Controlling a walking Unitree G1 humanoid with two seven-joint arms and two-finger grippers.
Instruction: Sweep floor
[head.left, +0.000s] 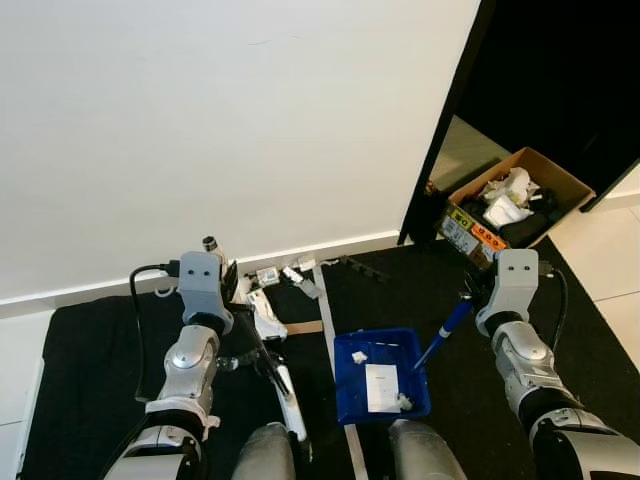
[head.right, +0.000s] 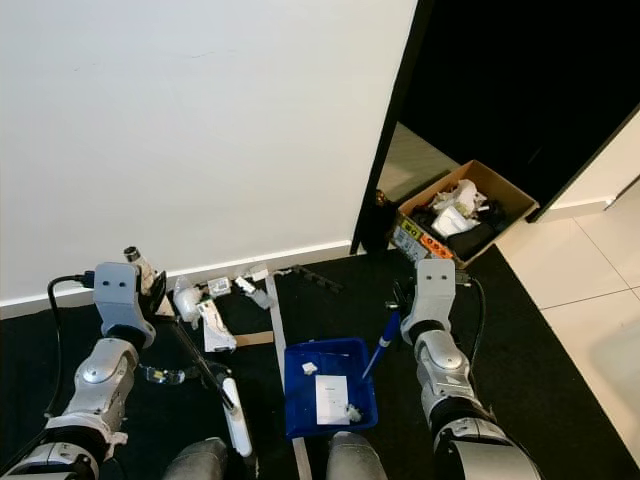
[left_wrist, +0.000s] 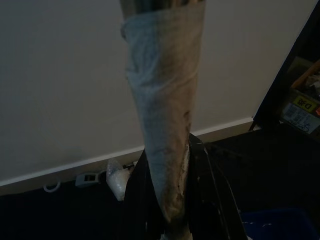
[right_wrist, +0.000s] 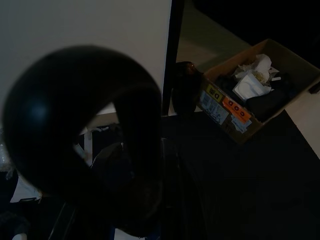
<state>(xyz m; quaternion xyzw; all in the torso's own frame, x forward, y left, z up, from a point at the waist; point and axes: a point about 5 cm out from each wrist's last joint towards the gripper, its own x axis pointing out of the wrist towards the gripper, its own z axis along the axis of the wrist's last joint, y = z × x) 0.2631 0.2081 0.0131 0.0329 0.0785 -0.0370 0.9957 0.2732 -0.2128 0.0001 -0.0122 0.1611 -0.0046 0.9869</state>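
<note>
**Brush and dustpan in hand, litter at the wall**

The left tool (head.left: 232, 300) is clamped on a brush (head.left: 272, 362), its long stiff handle running down to a white head near the robot's feet. The right tool (head.left: 470, 298) grips the blue handle of the dustpan (head.left: 380, 385), which lies flat on the black floor (head.left: 90, 370) between the arms with a few scraps in it. More litter (head.left: 268, 305) lies by the skirting. Both implements look light and rigid; gripping near the end gives reach, but the head may wobble.
</note>
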